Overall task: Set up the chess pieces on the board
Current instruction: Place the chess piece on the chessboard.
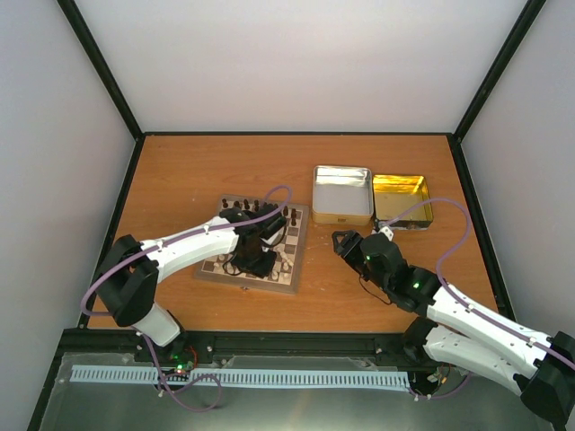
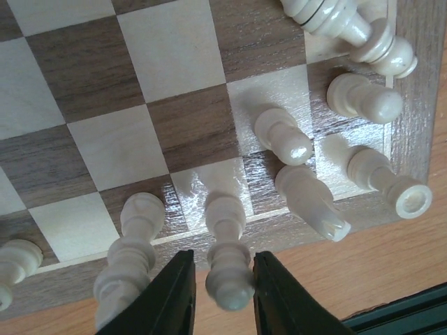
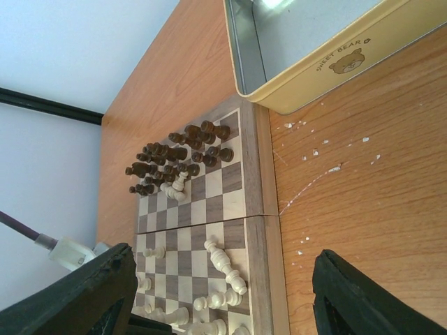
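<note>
Glossy wooden board [image 2: 174,98], metal tin [image 1: 342,195]

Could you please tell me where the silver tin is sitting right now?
In the top view, the silver tin sits on the table just right of the board, with the gold tin beside it on its right.

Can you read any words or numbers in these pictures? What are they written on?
"SWEET BEAR" - printed on the yellow outer wall of the tin, next to a little bear face.
Nothing else can be read: the board and the gold tin show no words or numbers.
</note>
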